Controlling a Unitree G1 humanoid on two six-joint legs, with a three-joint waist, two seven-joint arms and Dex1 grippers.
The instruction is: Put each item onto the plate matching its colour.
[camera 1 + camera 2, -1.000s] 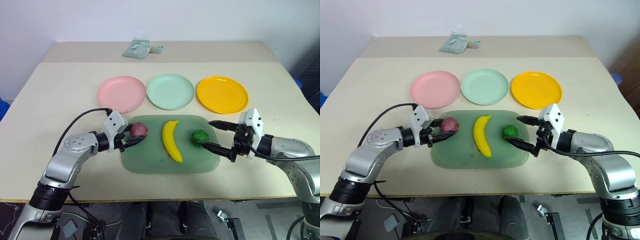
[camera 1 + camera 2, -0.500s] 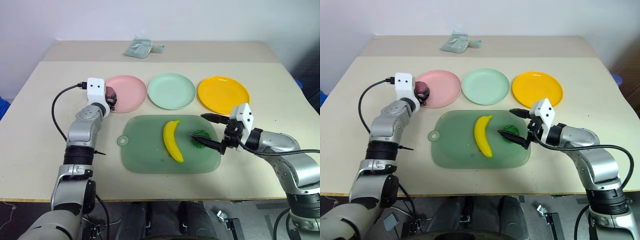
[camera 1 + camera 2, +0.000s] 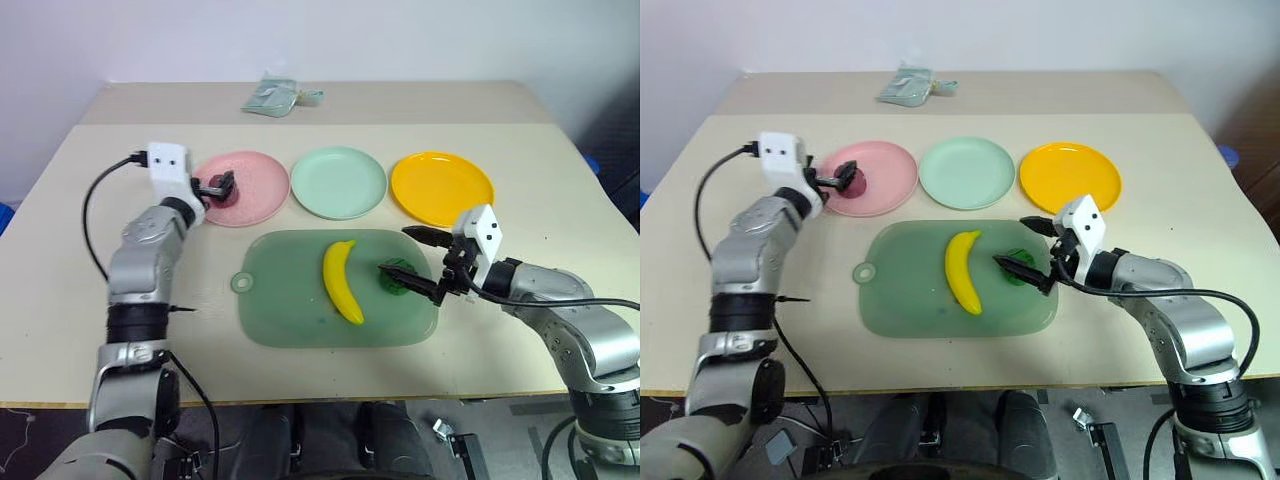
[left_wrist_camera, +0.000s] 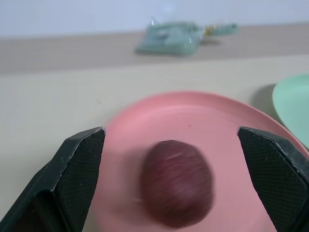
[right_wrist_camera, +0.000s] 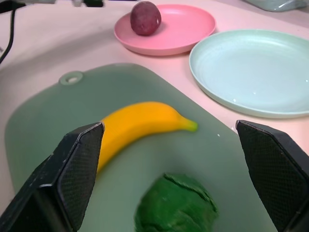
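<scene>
Head stereo pair looks forward and down over the whole table [image 3: 80, 300] from above. Left wrist cam sits low and close, facing the pink plate [image 4: 193, 125] with the purplish-red ball [image 4: 176, 183]. Right wrist cam sits close over the cutting board [image 5: 43, 125] (same pink plate visible beyond).

The left hand [image 4: 176, 140] carried the purplish-red ball [image 4: 176, 189] onto the pink plate [image 4: 227, 121]; fingers apparently released.

Green ball [image 5: 175, 203] between open pincer [image 5: 176, 169] fingers
</scene>
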